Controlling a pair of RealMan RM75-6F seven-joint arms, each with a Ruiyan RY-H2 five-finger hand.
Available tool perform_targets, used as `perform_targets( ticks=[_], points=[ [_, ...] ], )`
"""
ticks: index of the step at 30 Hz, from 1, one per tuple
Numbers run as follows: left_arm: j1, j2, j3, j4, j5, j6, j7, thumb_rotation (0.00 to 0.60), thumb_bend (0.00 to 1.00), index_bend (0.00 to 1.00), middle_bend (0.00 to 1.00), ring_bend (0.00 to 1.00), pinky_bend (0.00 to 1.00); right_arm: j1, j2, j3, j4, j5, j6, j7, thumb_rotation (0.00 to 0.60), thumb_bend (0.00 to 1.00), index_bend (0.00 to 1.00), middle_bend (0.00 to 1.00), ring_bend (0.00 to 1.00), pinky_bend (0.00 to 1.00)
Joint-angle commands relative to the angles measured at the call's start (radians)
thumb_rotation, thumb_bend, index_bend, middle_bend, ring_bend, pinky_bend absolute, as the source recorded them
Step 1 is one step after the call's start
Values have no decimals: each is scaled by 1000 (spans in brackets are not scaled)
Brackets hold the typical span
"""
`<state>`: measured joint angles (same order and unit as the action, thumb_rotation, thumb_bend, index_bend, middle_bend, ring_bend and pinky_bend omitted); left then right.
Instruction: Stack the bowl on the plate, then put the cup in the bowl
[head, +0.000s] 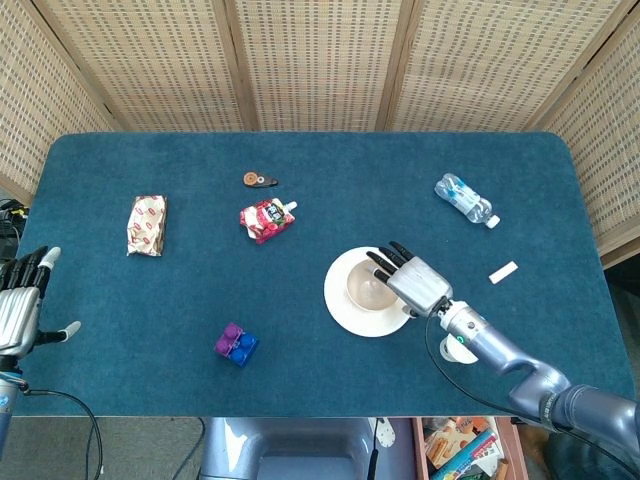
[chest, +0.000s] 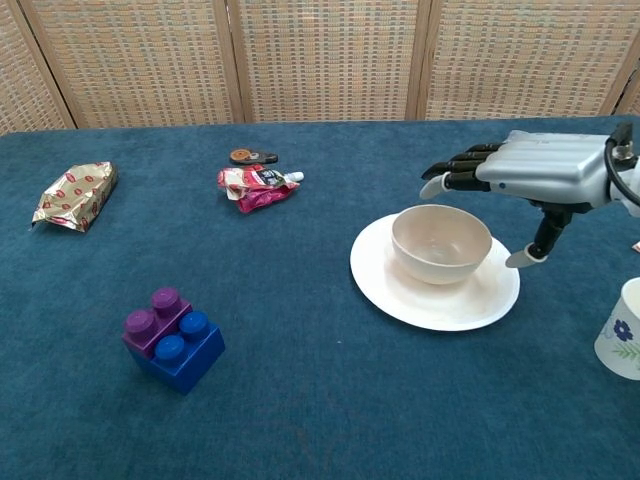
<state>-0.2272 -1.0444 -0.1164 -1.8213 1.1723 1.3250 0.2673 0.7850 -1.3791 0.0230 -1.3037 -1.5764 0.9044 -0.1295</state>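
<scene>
A cream bowl (head: 366, 290) (chest: 441, 243) sits upright in the middle of the white plate (head: 340, 300) (chest: 400, 297). My right hand (head: 415, 283) (chest: 545, 170) hovers just above and to the right of the bowl with its fingers spread, holding nothing. Its thumb points down near the plate's right rim. A white cup with a blue flower (chest: 622, 328) stands near the table's front right; in the head view the cup (head: 460, 346) is partly hidden behind my right forearm. My left hand (head: 20, 305) hovers open over the table's left edge.
A purple and blue block (head: 236, 345) (chest: 172, 338) lies front left. A gold snack packet (head: 146, 224) (chest: 76, 195), a red pouch (head: 266, 219) (chest: 256, 186) and a small brown item (head: 259, 180) lie further back. A water bottle (head: 465, 199) and a white stick (head: 503, 272) are at the right.
</scene>
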Motion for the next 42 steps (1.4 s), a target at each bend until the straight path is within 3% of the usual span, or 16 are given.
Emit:
perform_targets(
  ticks=[1, 10, 13, 17, 24, 28, 42],
  points=[
    [0, 0, 2, -2, 2, 0, 2, 600, 0, 0, 0, 0, 0, -12, 23, -2, -27, -9, 28, 0, 600, 160, 69, 0, 0, 0],
    [4, 4, 8, -8, 20, 5, -10, 600, 0, 0, 0, 0, 0, -61, 172, 11, -173, -63, 177, 21, 600, 161, 73, 0, 0, 0],
    [2, 10, 11, -8, 28, -4, -23, 600, 0, 0, 0, 0, 0, -113, 282, -40, -252, -108, 236, 130, 600, 165, 127, 0, 0, 0],
    [0, 14, 10, -8, 26, -10, -32, 600, 0, 0, 0, 0, 0, -174, 343, -104, -239, -179, 307, 206, 600, 169, 245, 0, 0, 0],
    [4, 19, 11, -14, 33, -4, -39, 600, 0, 0, 0, 0, 0, -227, 350, -150, -197, -212, 356, 244, 600, 188, 347, 0, 0, 0],
    [12, 27, 21, -27, 64, 10, -46, 600, 0, 0, 0, 0, 0, -311, 316, -191, -79, -250, 455, 261, 600, 228, 372, 0, 0, 0],
    [19, 64, 37, -84, 144, 27, -69, 600, 0, 0, 0, 0, 0, -414, 173, -218, 138, -271, 543, 332, 600, 318, 457, 0, 0, 0]
  ],
)
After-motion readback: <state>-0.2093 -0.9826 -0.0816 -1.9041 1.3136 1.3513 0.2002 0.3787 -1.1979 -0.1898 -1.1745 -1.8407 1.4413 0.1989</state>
